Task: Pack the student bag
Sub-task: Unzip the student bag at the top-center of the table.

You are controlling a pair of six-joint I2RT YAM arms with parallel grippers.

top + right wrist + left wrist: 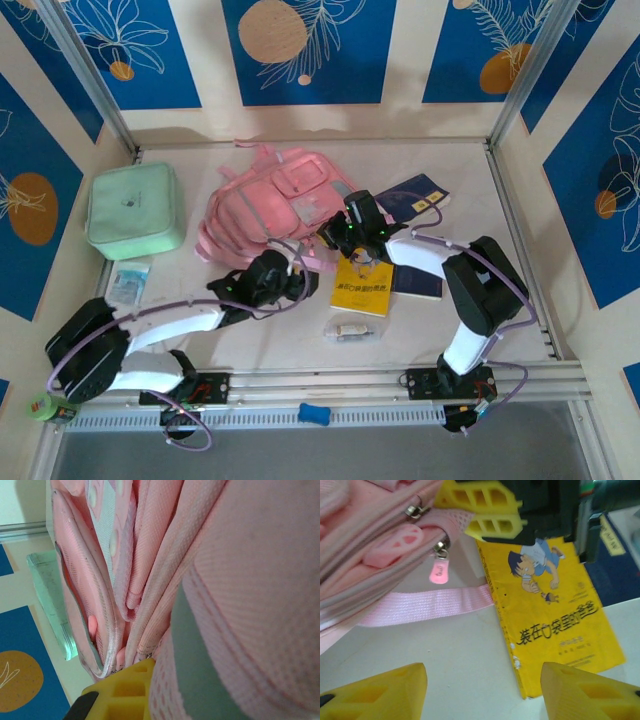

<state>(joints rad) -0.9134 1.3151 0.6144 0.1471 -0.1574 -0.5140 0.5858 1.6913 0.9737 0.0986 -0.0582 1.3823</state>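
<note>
The student bag [270, 200] is a pink backpack lying in the middle of the table. My right gripper [347, 236] is shut on the pink mesh fabric at the bag's near right edge. The left wrist view shows that gripper [457, 514] pinching the mesh, just above a pink zip pull [440, 572]. In the right wrist view one yellow finger [124, 690] presses against the bag [240, 580]. My left gripper [292, 281] stands open low over the table, below the bag. Bare table and the corner of a yellow book [555, 615] lie between the open gripper's [482, 692] fingers. A pink strap [425, 606] runs across to the book.
A mint green zip case [135, 210] lies left of the bag, with a small packet [128, 283] below it. The yellow book [362, 285] rests partly on a dark blue book [420, 283]; another blue book [418, 194] lies behind. A small white item [352, 331] sits near the front.
</note>
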